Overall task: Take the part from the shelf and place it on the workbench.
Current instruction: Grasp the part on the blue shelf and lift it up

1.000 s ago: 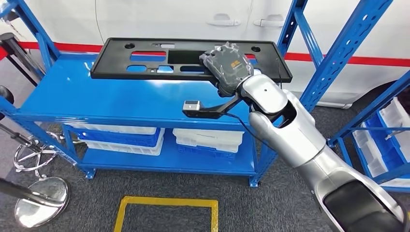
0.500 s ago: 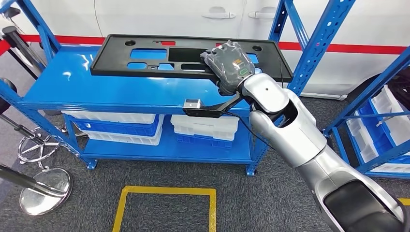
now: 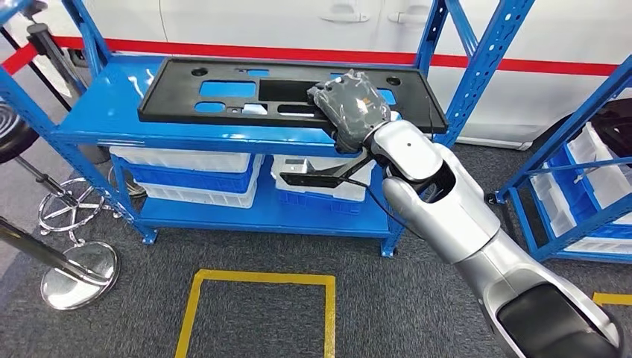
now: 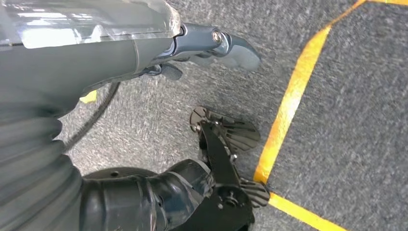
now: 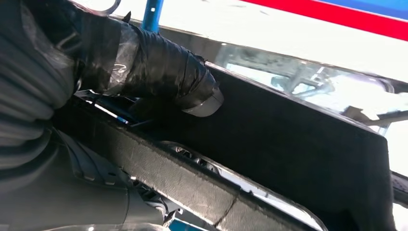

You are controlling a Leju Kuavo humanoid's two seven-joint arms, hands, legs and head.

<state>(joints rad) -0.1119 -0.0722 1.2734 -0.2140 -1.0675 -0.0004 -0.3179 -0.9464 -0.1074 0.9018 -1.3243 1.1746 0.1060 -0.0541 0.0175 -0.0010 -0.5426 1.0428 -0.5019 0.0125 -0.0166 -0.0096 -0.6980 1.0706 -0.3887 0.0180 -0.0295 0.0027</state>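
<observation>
Gripping the long black part near its right end, the right hand sits on top of the panel with its fingers wrapped over the near edge; from the right wrist view a taped finger presses against the dark flank of the part, so I'd call that hand clamped on it. The part looks to be over the top deck of the blue shelf, its far side close to the back, and whether it is lifted clear or touching the deck I can't tell from where I stand. The left hand hangs low beside the body over the grey carpet and a yellow floor line, fingers loosely apart and holding nothing. To do this step well, I'd judge the lift wants to be slow and level — the panel is long and held off-centre, so its free left end will want to droop and twist in the grasp. Keeping the wrist firm and drawing the part straight back between the blue uprights, before any turn toward the workbench, should keep the ends from catching the frame.
</observation>
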